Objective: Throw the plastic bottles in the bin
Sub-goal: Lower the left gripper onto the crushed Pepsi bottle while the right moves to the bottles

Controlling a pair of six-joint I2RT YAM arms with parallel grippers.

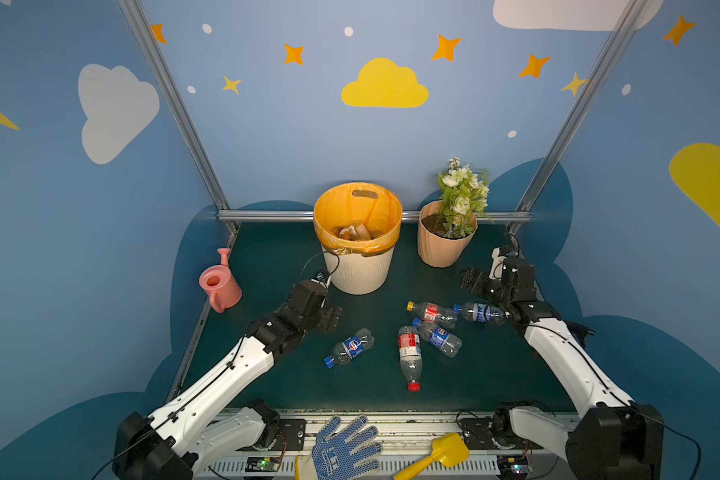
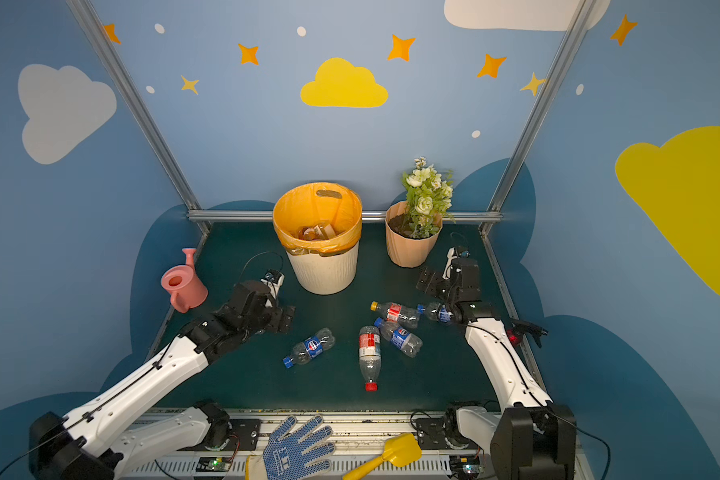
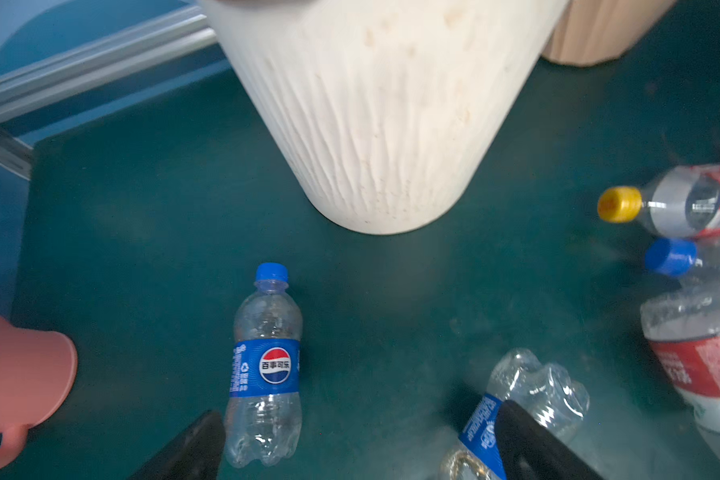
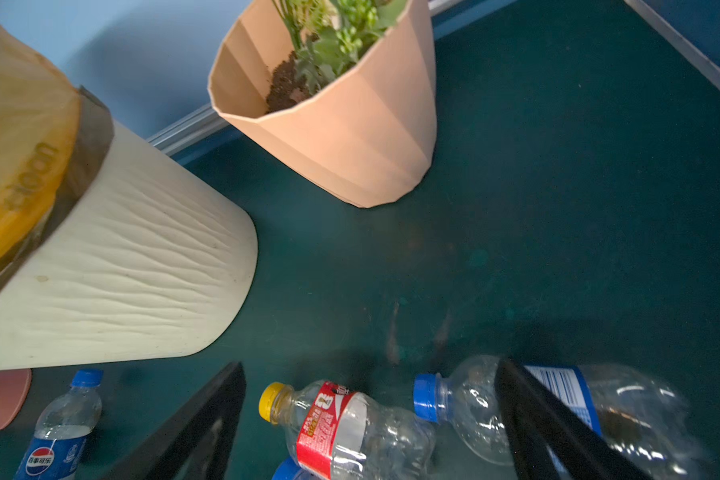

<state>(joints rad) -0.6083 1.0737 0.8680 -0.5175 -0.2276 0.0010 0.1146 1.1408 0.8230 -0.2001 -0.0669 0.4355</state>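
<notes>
Far edge of green mat (image 1: 267, 266): bin (image 1: 360, 272) upright, orange liner over its rim.
- 5 plastic bottles (image 1: 409, 357) lie on the mat in both top views.
- The left wrist view shows a 6th bottle (image 3: 267, 365) lying near the bin.
- left gripper (image 1: 331, 321): spread wide, empty, raised beside the bin.
- right gripper (image 1: 470, 281): spread, empty, near the yellow-capped bottle (image 4: 341, 424).

Bottles (image 1: 352, 347) lie before the bin (image 1: 360, 274); flowerpot (image 1: 441, 249) right, watering can (image 1: 221, 286) left.
</notes>
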